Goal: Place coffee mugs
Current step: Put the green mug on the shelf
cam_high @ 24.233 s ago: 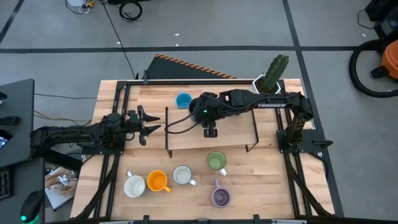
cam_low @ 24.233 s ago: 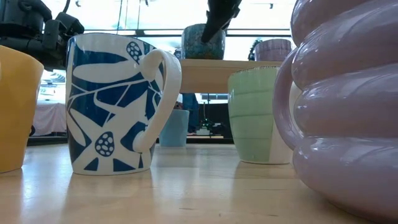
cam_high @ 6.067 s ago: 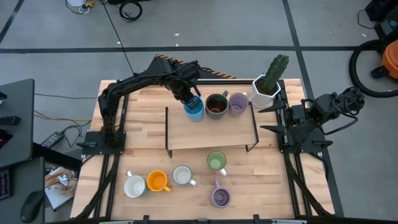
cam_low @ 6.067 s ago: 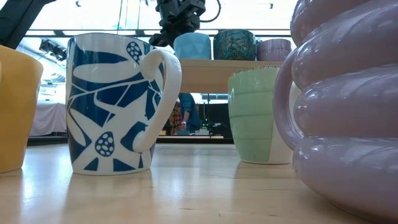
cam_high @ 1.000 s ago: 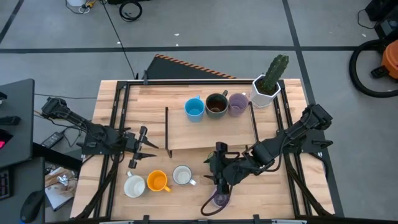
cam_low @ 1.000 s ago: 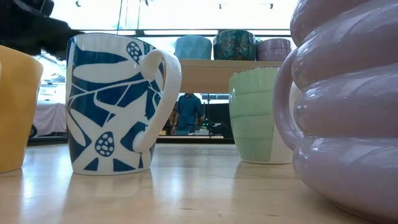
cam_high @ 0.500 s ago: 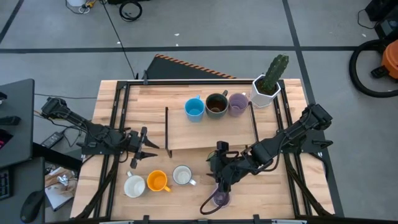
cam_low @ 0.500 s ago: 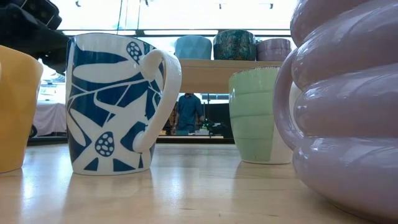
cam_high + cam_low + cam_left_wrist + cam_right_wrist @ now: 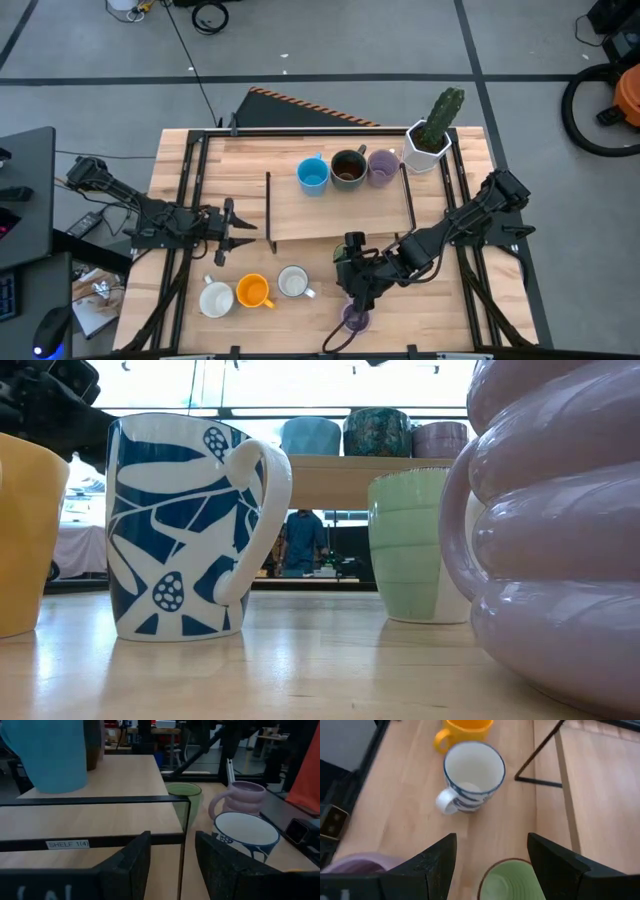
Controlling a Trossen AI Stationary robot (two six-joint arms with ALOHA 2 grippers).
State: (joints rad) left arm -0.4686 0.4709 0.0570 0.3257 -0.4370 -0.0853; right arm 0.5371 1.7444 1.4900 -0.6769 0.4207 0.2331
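Blue [image 9: 313,173], dark brown [image 9: 348,168] and purple [image 9: 383,167] mugs stand on the wooden shelf [image 9: 330,215]. On the table's near part stand a white mug [image 9: 216,298], an orange mug [image 9: 254,292], a white-and-blue mug [image 9: 293,283] and a ribbed purple mug [image 9: 354,319]. My right gripper [image 9: 352,275] hangs open, slanting down over the green mug [image 9: 512,881], which it hides in the high view. Its fingers stand apart above the mug's rim in the right wrist view. My left gripper [image 9: 240,220] waits open and level at the shelf's left end.
A white hexagonal cactus pot [image 9: 425,140] stands at the shelf's far right corner. The shelf's black wire legs [image 9: 540,757] rise close to the green and white-and-blue mugs. Bare wood lies on the shelf's near half and at the table's near right.
My right gripper has moved from the shelf to over the green mug, opening wider, and has rolled slightly. My left gripper has turned at the wrist and shifted toward the table's near side. The blue mug has moved up onto the shelf, and the dark brown mug has moved along it.
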